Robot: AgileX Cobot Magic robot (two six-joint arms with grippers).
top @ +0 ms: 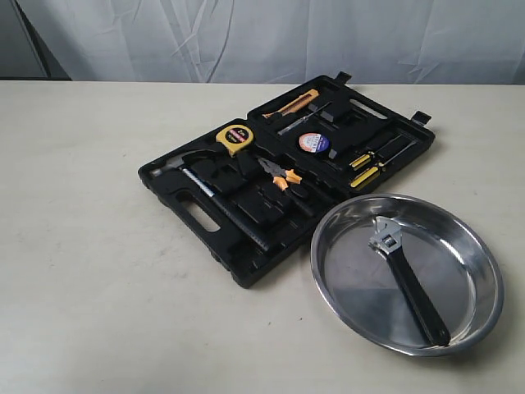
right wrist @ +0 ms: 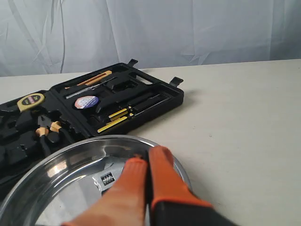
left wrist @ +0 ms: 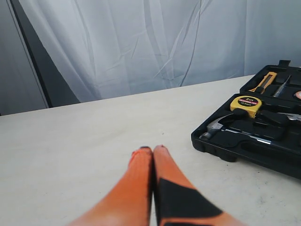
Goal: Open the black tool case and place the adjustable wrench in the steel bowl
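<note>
The black tool case (top: 246, 246) lies open on the table, its moulded slots holding several tools; it also shows in the left wrist view (left wrist: 244, 146) and the right wrist view (right wrist: 155, 101). The adjustable wrench (top: 406, 275) lies inside the steel bowl (top: 484, 308), silver head toward the case, black handle toward the front. In the right wrist view its head (right wrist: 106, 180) shows in the bowl (right wrist: 56, 157). Neither arm appears in the exterior view. My left gripper (left wrist: 153, 149) is shut and empty over bare table. My right gripper (right wrist: 148, 155) is shut and empty above the bowl's rim.
In the case lie a yellow tape measure (top: 235, 138), a black-handled hammer (top: 215, 197), orange-handled pliers (top: 283, 175), a yellow utility knife (top: 294, 104), a tape roll (top: 313, 143) and yellow-tipped screwdrivers (top: 367, 168). A white curtain (top: 271, 37) hangs behind the table.
</note>
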